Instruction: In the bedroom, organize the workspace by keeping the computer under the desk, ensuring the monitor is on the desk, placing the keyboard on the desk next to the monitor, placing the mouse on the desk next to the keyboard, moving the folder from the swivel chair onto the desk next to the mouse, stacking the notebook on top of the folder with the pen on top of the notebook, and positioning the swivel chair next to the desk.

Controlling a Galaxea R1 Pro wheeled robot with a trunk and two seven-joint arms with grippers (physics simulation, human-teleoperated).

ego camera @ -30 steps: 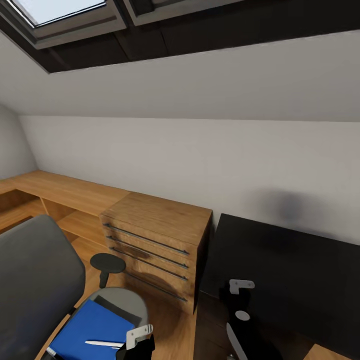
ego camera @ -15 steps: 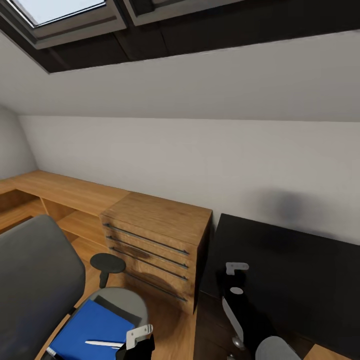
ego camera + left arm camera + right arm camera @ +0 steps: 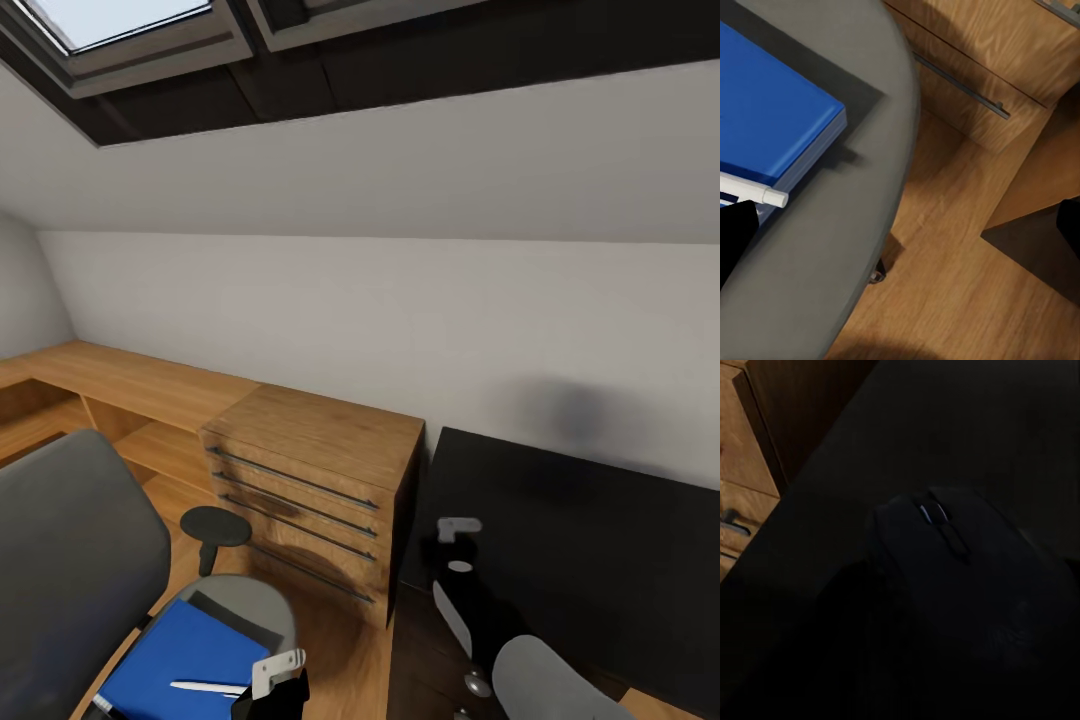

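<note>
The grey swivel chair stands at the lower left. On its seat lies the blue folder, with the pale pen resting on top. My left gripper hangs open just above the seat's front edge, beside the folder. My right gripper is over the left end of the black desk. A black mouse looms large and close in the dark right wrist view and seems to be held.
A low light-wood drawer cabinet stands between chair and desk, joined to a long wooden bench along the white wall. A sloped ceiling with skylights hangs overhead. Wood floor shows beside the chair.
My right arm has moved forward and a little left over the desk's end, and its grey forearm has come into view. The left gripper, chair, folder and pen have not moved.
</note>
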